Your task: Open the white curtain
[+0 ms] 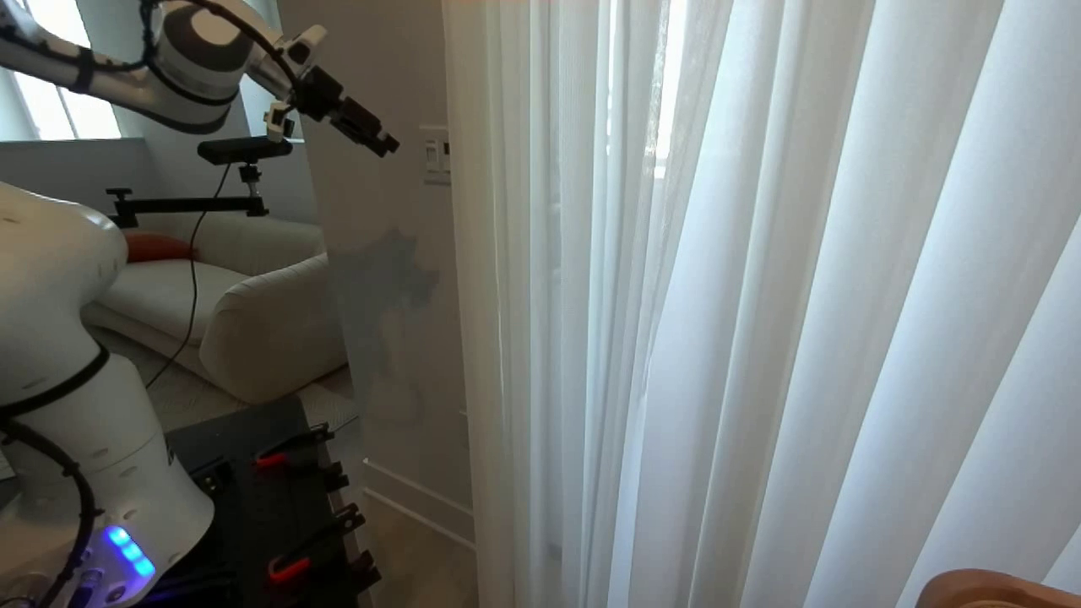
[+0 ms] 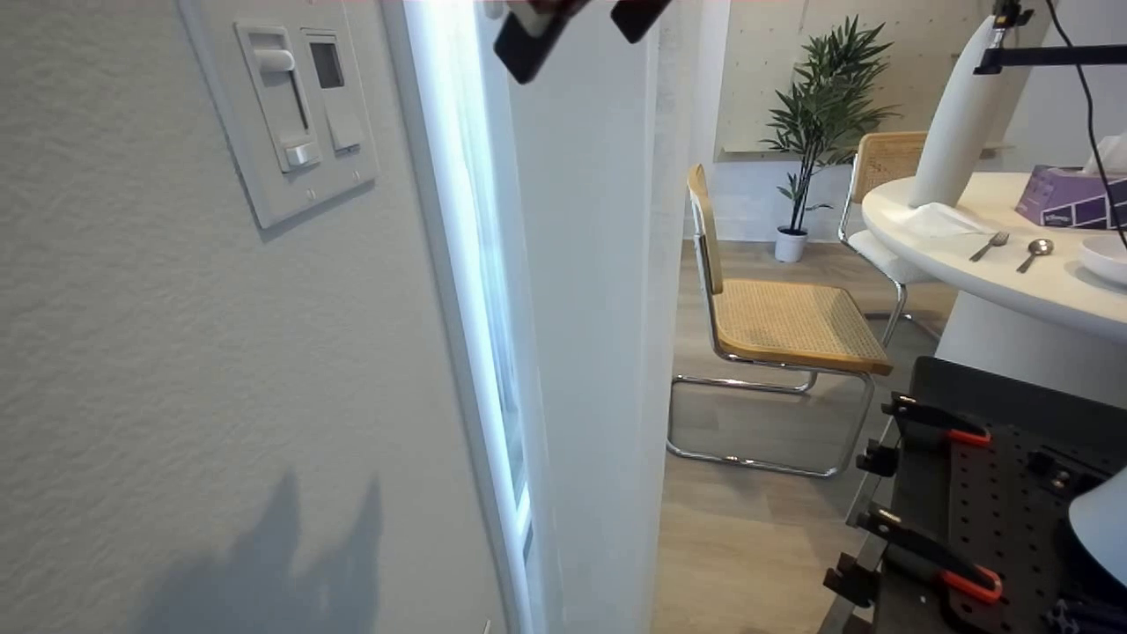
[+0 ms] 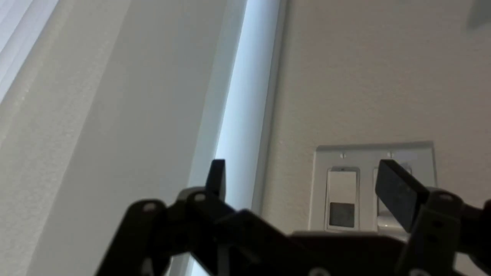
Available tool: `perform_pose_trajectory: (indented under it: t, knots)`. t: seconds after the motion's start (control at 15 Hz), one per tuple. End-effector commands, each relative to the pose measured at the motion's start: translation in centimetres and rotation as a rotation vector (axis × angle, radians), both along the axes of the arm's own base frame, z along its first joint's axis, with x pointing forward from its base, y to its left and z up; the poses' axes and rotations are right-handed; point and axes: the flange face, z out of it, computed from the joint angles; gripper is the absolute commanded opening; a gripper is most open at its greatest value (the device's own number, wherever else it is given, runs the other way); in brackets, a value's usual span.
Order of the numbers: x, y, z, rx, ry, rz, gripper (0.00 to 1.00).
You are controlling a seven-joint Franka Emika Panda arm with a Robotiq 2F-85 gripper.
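The gripper (image 3: 307,183) is holding its fingers (image 3: 401,193) apart, and in an exterior view the white curtain (image 1: 760,304) is hanging in pleats to its right, apart from it. Behind the fingers, a switch plate (image 3: 366,184) is sitting on the wall (image 3: 383,96). Farther off, right of the gripper in an exterior view, a white pot (image 2: 791,246) is holding a leafy plant (image 2: 823,95) and a purple box (image 2: 1067,195) is holding a tissue (image 2: 1115,155).

Cream sofa (image 1: 270,333), bright window (image 1: 89,120), textured wall (image 2: 343,379), cane-seated chair (image 2: 792,321) on pale floor (image 2: 740,537)
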Motion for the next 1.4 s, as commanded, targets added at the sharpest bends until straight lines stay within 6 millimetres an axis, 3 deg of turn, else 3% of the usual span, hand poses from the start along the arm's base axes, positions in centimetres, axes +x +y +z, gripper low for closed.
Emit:
perform_pose_trajectory:
  t: [0.0, 0.13, 0.27, 0.53, 0.93, 1.33]
  knots:
    - [3.7, 1.8, 2.6, 0.06, -0.007, -0.06, 1.0]
    - [4.4, 2.4, 3.8, 0.07, -0.005, -0.085, 1.0]
    - [2.6, 3.2, 5.6, 0.089, -0.001, -0.11, 1.0]
    - [2.4, 2.8, 7.8, 0.122, 0.033, -0.206, 1.0]
    - [5.0, -0.4, 9.7, 0.149, 0.007, -0.306, 1.0]
    - [6.6, -1.4, 9.8, 0.122, -0.034, -0.337, 1.0]
